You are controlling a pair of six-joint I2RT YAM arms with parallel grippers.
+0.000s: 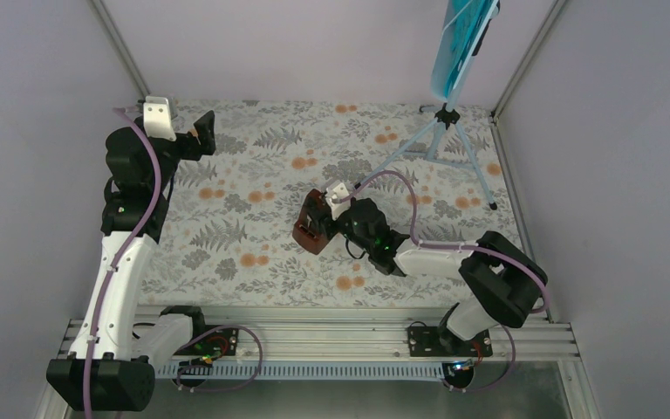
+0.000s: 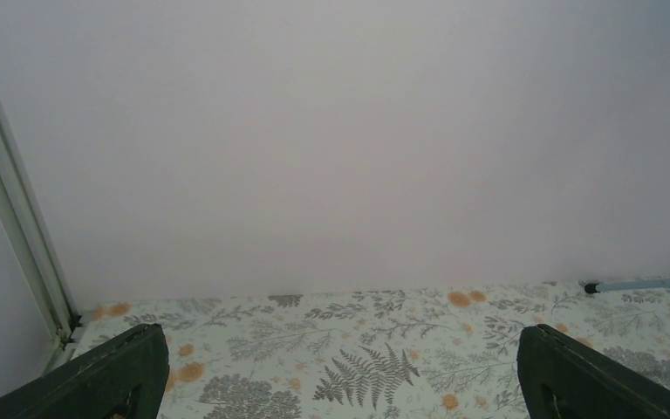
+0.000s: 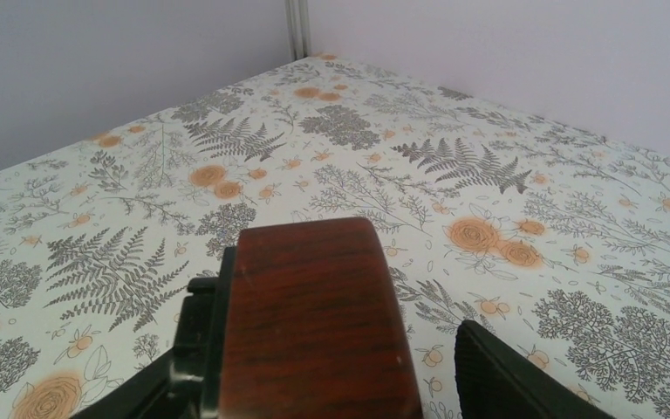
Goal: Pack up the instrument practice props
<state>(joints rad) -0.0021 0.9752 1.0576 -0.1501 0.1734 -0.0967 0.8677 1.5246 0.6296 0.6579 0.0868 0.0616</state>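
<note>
The reddish-brown metronome (image 1: 311,230) is at the middle of the table, its wood side at the bottom middle of the right wrist view (image 3: 314,323). My right gripper (image 1: 316,223) straddles it, also in its wrist view (image 3: 323,388). The left finger lies by the metronome's black face and the right finger (image 3: 506,380) stands a little apart from the wood. The music stand (image 1: 443,131) stands at the back right on pale blue tripod legs, with the teal sheet (image 1: 458,39) on it. My left gripper (image 1: 202,133) is open and empty at the back left, as its own view shows (image 2: 340,388).
The floral tablecloth (image 1: 253,201) covers the table. Pale walls and metal frame posts close the back and both sides. One tripod leg (image 2: 646,285) reaches into the left wrist view at the right. No container is in view.
</note>
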